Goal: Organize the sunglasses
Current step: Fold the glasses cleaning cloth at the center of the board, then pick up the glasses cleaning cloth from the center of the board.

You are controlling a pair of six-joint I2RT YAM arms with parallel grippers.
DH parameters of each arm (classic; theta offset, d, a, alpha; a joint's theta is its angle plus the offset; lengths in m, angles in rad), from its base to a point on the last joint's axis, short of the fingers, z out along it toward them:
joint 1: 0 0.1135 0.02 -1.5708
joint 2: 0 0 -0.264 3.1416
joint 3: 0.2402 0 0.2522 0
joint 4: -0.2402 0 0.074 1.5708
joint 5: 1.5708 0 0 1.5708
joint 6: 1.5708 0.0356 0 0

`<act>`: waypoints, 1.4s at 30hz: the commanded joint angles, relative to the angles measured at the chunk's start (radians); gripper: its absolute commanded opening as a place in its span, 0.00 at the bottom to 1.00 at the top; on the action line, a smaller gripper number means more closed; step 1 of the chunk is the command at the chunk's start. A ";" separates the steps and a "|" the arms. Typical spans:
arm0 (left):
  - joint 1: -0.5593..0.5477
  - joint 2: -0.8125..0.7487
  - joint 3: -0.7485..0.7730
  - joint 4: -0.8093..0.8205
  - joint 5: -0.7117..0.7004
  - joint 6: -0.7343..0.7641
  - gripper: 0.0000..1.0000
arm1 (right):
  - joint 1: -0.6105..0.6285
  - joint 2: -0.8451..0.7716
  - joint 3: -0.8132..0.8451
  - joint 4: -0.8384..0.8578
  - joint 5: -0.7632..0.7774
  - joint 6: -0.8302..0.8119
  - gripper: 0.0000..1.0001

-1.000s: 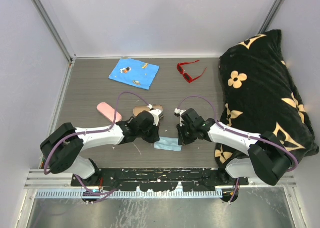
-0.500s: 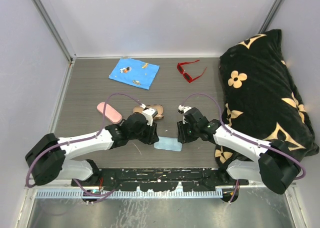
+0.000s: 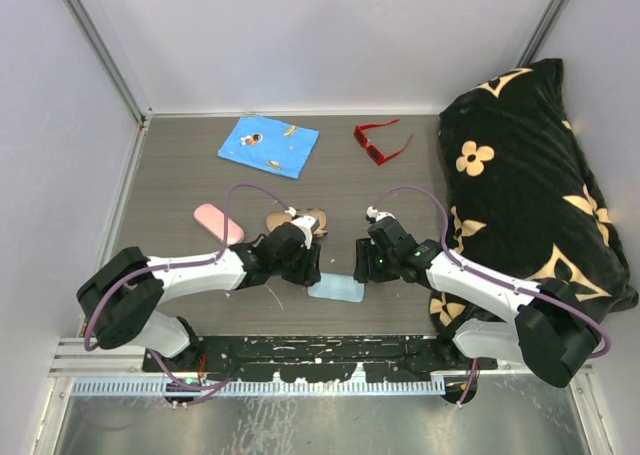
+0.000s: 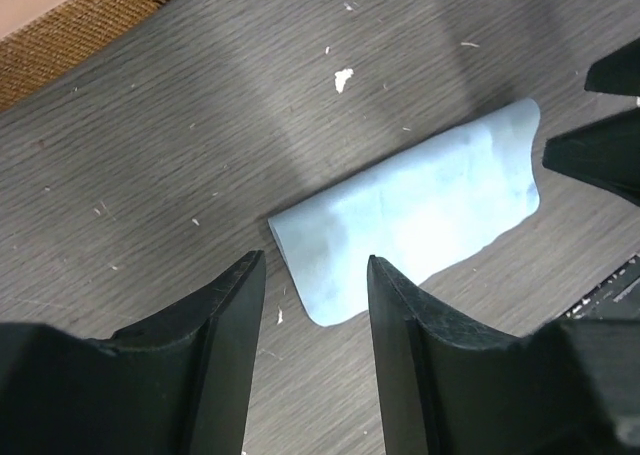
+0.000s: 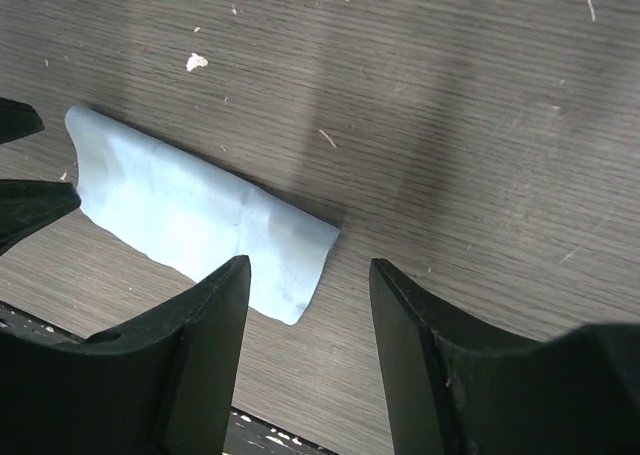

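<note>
Red angular sunglasses (image 3: 381, 141) lie near the table's (image 3: 180, 175) 12 o'clock edge in the top view, at 3 o'clock from a printed blue cloth (image 3: 268, 145). A brown glasses case sits mid-table, at 12 o'clock of the left gripper (image 3: 310, 273), with a pink case (image 3: 218, 223) at its 9 o'clock. A pale blue cloth (image 3: 335, 289) lies between the left gripper and the right gripper (image 3: 361, 270).

Left wrist: the fingers (image 4: 225, 315) are spread around one end of the pale blue cloth (image 4: 420, 210), gripping nothing.

Right wrist: the fingers (image 5: 200, 325) are likewise parted at the other end of the pale blue cloth (image 5: 200, 210).
</note>
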 commanded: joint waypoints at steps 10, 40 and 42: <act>0.033 0.118 0.092 0.048 -0.033 -0.063 0.49 | 0.003 -0.002 -0.027 0.059 0.015 0.063 0.57; 0.038 0.149 0.069 0.035 0.041 -0.060 0.40 | 0.005 0.104 -0.019 0.101 -0.008 0.045 0.45; 0.037 0.143 0.068 0.025 0.026 -0.064 0.44 | 0.004 0.106 -0.018 0.101 -0.002 0.045 0.45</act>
